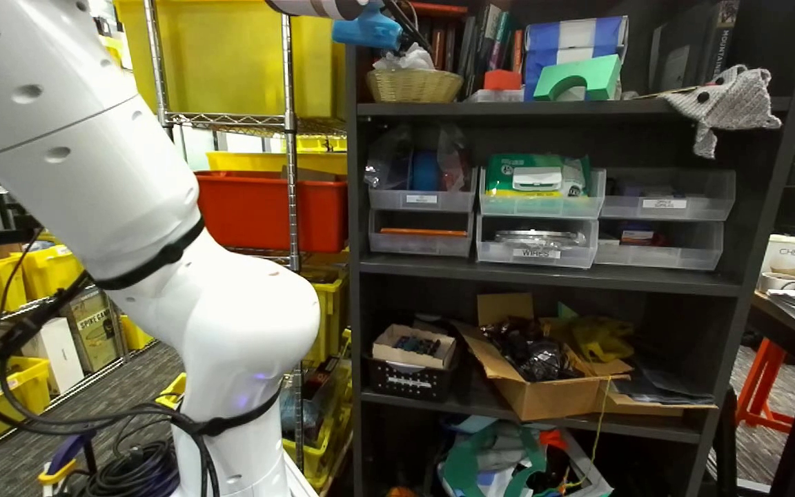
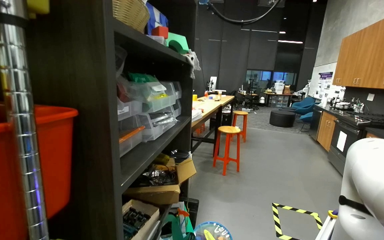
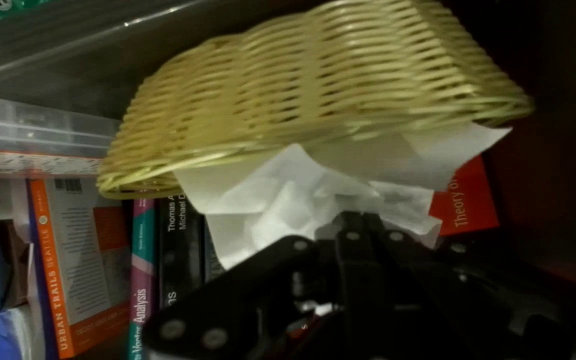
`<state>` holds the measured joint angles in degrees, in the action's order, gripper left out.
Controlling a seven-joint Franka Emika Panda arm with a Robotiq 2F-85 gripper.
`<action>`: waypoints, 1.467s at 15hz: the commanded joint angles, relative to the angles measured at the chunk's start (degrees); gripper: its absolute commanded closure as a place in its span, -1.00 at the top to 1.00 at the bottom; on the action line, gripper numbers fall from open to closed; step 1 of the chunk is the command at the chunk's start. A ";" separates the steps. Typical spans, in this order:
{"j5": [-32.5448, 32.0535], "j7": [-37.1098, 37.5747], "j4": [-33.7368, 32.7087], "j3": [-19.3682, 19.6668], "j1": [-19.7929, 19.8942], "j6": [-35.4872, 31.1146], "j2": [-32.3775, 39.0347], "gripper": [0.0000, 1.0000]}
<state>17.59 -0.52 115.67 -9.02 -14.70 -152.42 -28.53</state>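
Evidently, the shallow wicker basket [image 3: 308,90] serves to keep the loose white paper [image 3: 290,202] together; the crumpled sheets poke past its rim, probably because they are folded too stiffly to settle flat. In both exterior views the basket sits near one end of the upper shelf [image 1: 439,110], in front of a row of books [image 1: 501,38] that seem to be stood on end so that their spines can be read. Near the basket, a red block [image 1: 502,79] rests on a low clear container [image 1: 497,95], perhaps stacked to save room, and a green arched block [image 1: 601,76] stands tilted in front of a blue-and-white box [image 1: 573,38].

The wrist view appears upside down, with the shelf board at its top, so the gripper [image 3: 360,220] hangs above the basket, presumably because the paper is most exposed on that side. Its fingers are pressed together with no visible gap. The paper lies right at their tips, which overlap it in the wrist view; whether a fold is pinched between them cannot be told. The basket's rim is just below and slightly apart from the fingertips, and the basket itself is not gripped.
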 commanded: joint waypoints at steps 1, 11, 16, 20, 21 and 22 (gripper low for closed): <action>-2.43 1.34 -3.21 -0.34 0.91 -1.78 4.26 -1.00; -3.42 2.36 -5.83 -0.51 1.41 -1.24 8.22 -1.00; -3.39 2.85 -5.11 -0.60 1.47 -1.83 7.23 -0.11; -3.40 3.17 -4.68 -0.68 1.52 -2.01 6.39 0.41; -3.42 3.23 -4.50 -0.71 1.52 -2.11 6.06 0.57; -3.44 3.25 -4.45 -0.73 1.54 -2.20 5.90 0.70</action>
<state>15.61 1.01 110.74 -9.25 -13.94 -154.20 -21.32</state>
